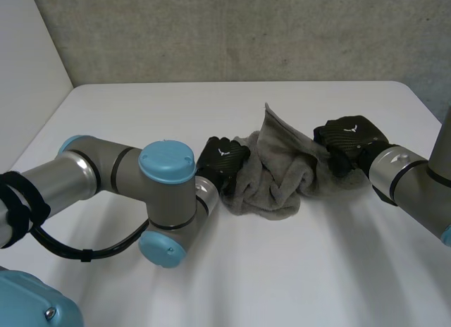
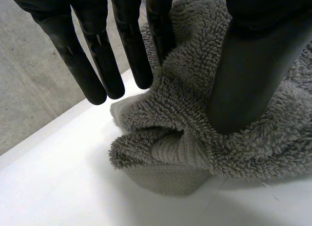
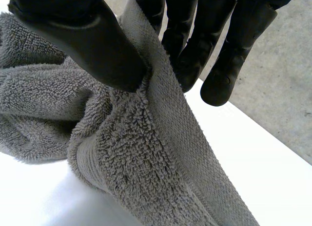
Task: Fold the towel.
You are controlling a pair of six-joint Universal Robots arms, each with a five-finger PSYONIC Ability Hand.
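A grey towel (image 1: 275, 179) lies crumpled on the white table (image 1: 282, 270), just right of the frame's centre in the head view, bunched up between the two hands. The left hand (image 1: 222, 161) sits against the towel's left edge, at the end of the left arm (image 1: 113, 175) that comes in from the lower left of the frame. The right hand (image 1: 349, 140) is at the towel's right edge, where a flap of cloth stands up in a peak beside it. In the left wrist view the left hand (image 2: 253, 65) has its thumb pressed down into the pile of the towel (image 2: 185, 114), and one straight finger lies against the far side of the same fold, so the cloth lies between them but is not pinched yet. Its other fingers (image 2: 87, 55) are straight and hang clear of the cloth, above the bare table. In the right wrist view the right hand (image 3: 83, 41) pinches a raised edge of the towel (image 3: 146, 158): the thumb bears on one face and the straight fingers (image 3: 229, 65) stand on the other, with the hemmed border running down between them to the table.
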